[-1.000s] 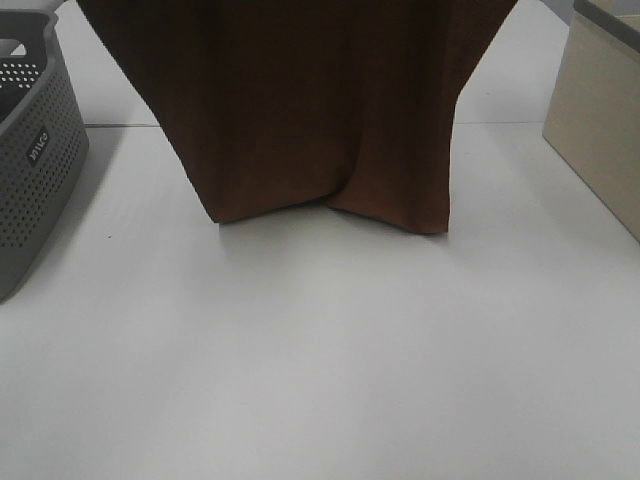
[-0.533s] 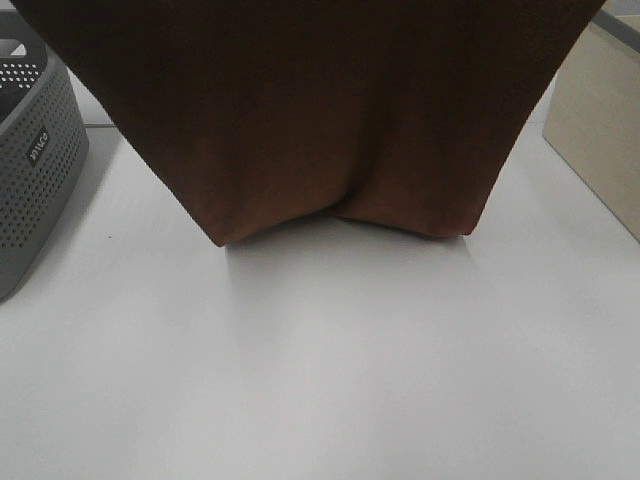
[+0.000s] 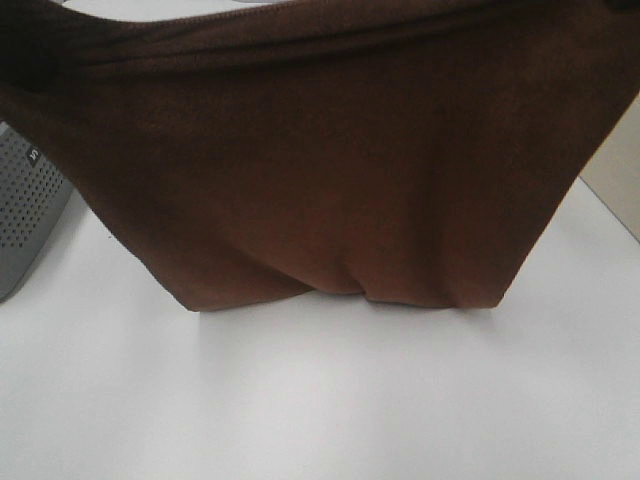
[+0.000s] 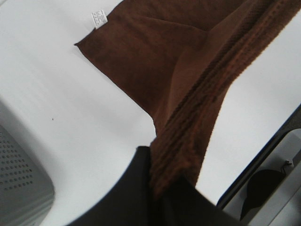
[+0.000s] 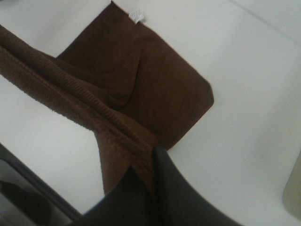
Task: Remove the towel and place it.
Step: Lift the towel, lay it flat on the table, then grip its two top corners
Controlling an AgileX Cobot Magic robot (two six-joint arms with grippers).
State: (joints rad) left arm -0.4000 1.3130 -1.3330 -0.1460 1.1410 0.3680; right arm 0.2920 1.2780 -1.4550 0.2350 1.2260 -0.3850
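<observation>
The white table fills the lower half of the high view; its far part is hidden behind the cloth. The brown towel hangs spread wide above it, held up by its top edge at both ends, and covers most of the upper picture. Its two upper corners are cut off by the frame, but the dark tip of the left gripper shows at the upper left edge. Its bottom edge sags to the table near the middle, and the wrist views show the lower part lying flat on the white surface.

The grey basket stands at the left, mostly covered by the towel, with only a patch of its holed wall visible. At the right edge a sliver of a beige box shows past the cloth; the rest is hidden.

The left gripper is clenched on a bunched corner of the towel, the dark fingers pinching the folded rim. The right gripper grips the opposite corner the same way. Dark shapes beyond the table edge in both wrist views are too blurred to make out.

A small white tag sits at one low corner of the towel, its print unreadable
</observation>
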